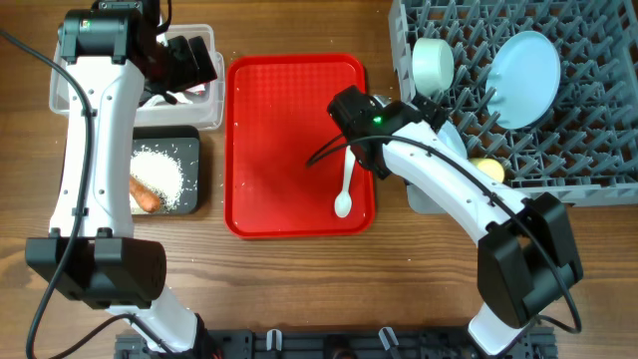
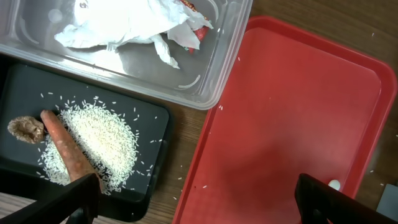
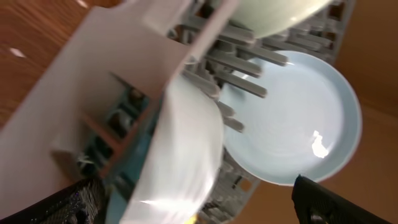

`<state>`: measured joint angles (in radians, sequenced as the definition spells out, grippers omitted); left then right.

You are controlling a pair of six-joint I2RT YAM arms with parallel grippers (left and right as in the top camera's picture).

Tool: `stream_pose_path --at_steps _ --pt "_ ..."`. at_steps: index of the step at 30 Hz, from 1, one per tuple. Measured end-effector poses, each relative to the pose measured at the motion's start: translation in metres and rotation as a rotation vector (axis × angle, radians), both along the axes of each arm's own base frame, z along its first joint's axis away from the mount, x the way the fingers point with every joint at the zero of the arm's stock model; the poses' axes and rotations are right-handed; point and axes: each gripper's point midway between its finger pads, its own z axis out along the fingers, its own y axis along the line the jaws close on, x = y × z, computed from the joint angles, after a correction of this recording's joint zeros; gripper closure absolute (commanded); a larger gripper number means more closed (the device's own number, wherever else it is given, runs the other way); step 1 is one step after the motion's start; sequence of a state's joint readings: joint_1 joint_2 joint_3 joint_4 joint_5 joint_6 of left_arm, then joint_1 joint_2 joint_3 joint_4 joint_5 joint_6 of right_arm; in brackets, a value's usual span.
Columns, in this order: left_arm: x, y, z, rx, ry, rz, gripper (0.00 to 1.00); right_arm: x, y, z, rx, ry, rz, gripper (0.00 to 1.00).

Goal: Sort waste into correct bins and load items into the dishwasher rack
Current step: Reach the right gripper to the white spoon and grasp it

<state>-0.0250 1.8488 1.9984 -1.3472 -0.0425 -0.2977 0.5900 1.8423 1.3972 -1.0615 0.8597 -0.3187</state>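
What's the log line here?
left gripper: open | right gripper: open, at dishwasher rack | napkin: clear tub | rice, carrot: black tray | plate, bowl, yellow cup: racked | white spoon: red tray

Spoon (image 1: 344,187) lies on red tray (image 1: 284,150) near its right edge, bowl end toward me. Black tray (image 1: 189,146) holds rice (image 1: 159,175) and carrot piece (image 1: 146,195). Clear tub (image 1: 211,108) sits just behind it, under my left arm (image 1: 90,150). In rack (image 1: 588,189): plate (image 1: 526,65) and bowl (image 1: 434,62) stand on edge, yellow cup (image 1: 488,170) at near edge. My right arm (image 1: 439,175) crosses the tray's right rim.
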Motion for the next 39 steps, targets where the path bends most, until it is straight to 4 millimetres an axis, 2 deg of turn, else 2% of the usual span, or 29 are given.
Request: stream_pose_path --at_steps 3,5,7,8,9,11,12,13,14,15,17,19,21,25,31,33,35,39 --pt "0.000 0.000 0.000 0.000 0.000 0.000 0.00 0.006 0.013 0.000 0.081 -0.007 0.003 0.00" --pt "0.000 0.000 0.000 0.000 0.000 0.000 0.00 0.021 0.029 0.016 0.171 -0.060 0.007 0.00" --pt "0.000 0.000 0.000 0.000 0.000 0.000 0.00 0.037 0.054 0.042 0.321 -0.128 0.006 0.00" --pt "0.000 0.000 0.000 0.000 0.000 0.000 0.00 0.039 0.061 0.047 0.372 -0.134 0.003 0.00" --pt "0.000 0.000 0.000 0.000 0.000 0.000 0.00 0.043 0.079 0.056 0.492 -0.140 0.005 0.01" --pt "0.000 0.000 0.000 0.000 0.000 0.000 0.00 0.038 0.108 0.057 0.673 -0.083 0.015 0.00" --pt "0.000 0.000 0.000 0.000 0.000 0.000 0.00 0.027 0.137 0.053 0.833 0.013 0.040 0.00" --pt "0.000 0.000 0.000 0.000 0.000 0.000 0.00 0.018 0.156 0.051 0.934 0.082 0.058 0.00" --pt "0.000 0.000 0.000 0.000 0.000 0.000 0.00 0.009 0.184 0.055 1.078 0.160 0.098 0.04" --pt "0.000 0.000 0.000 0.000 0.000 0.000 0.00 0.005 0.207 0.060 1.204 0.200 0.126 0.12" --pt "0.000 0.000 0.000 0.000 0.001 0.000 0.00 0.001 0.220 0.055 1.320 0.228 0.040 0.20" --pt "0.000 0.000 0.000 0.000 0.000 0.000 0.00 -0.010 0.207 0.020 1.315 0.250 -0.217 0.24" --pt "0.000 0.000 0.000 0.000 0.000 0.000 0.00 -0.028 0.189 -0.029 1.254 0.272 -0.491 0.25" --pt "0.000 0.000 0.000 0.000 0.000 0.000 0.00 -0.051 0.169 -0.081 1.147 0.302 -0.744 0.25" --pt "0.000 0.000 0.000 0.000 0.000 0.000 0.00 -0.039 0.149 -0.087 1.108 0.269 -0.721 0.34" --pt "0.000 0.000 0.000 0.000 0.000 0.000 0.00 -0.036 0.144 -0.100 1.060 0.256 -0.700 0.37" --pt "0.000 0.000 0.000 0.000 0.000 0.000 0.00 -0.039 0.139 -0.124 0.998 0.283 -0.700 0.43" --pt "0.000 0.000 0.000 0.000 0.000 0.000 0.00 -0.039 0.138 -0.128 0.980 0.297 -0.671 0.53"
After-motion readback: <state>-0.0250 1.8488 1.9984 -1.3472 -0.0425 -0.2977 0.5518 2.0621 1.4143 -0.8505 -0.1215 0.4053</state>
